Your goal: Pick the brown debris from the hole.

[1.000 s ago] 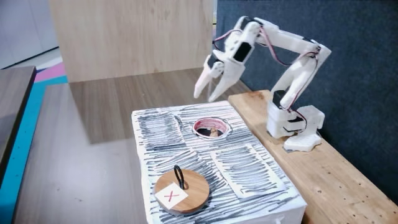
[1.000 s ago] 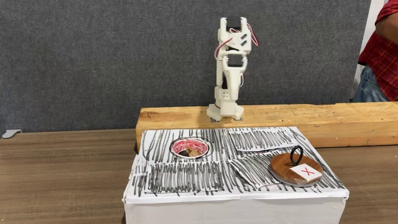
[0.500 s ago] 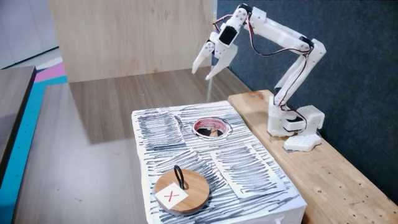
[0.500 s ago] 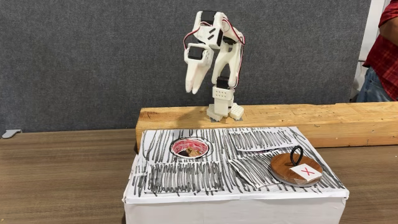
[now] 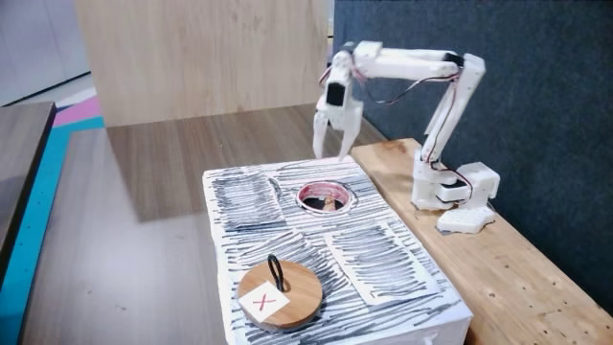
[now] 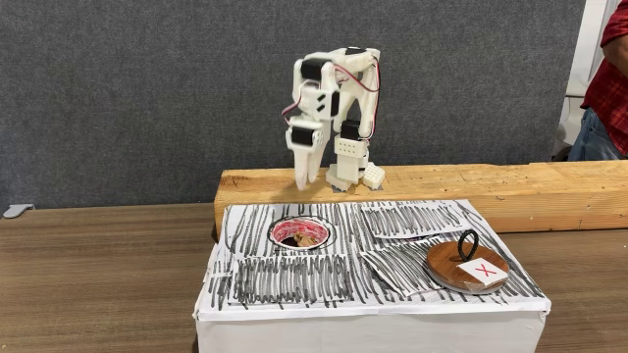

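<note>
Claw (image 5: pixel 330 147) parted, empty, above hole (image 5: pixel 325 197)

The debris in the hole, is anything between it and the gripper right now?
Nothing visible. The gripper hangs above the box behind the hole; the debris lies uncovered inside. The wooden disc sits well off to the side.

The hole (image 5: pixel 325 197) lay uncovered on the striped box top (image 5: pixel 287 240), open to approach from above. The gripper (image 5: pixel 330 149) hung above it with clear air between. The wooden disc (image 5: pixel 279 292) sat well apart, near the box's front; the wooden beam (image 6: pixel 471 186) ran behind.
</note>
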Robot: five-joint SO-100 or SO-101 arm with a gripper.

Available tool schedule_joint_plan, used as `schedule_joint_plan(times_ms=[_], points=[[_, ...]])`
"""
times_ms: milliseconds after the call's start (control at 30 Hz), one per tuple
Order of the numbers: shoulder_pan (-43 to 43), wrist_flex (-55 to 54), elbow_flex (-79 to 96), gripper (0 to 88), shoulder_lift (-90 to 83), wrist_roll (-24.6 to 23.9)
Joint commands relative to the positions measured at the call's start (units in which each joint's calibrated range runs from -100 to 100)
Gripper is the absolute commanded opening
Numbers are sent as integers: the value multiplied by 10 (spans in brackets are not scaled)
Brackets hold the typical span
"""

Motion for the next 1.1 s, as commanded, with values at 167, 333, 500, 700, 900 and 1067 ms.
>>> schedule_joint_plan(times_ms=[167,333,500,700,900,1067], points=[[0,-4,0,163,149,4],[0,-4,-16,164,167,4],[-11,-4,-81,167,168,16],[-27,2,-123,227,168,33],[-27,4,-116,274,168,33],[-22,3,-117,274,168,33]])
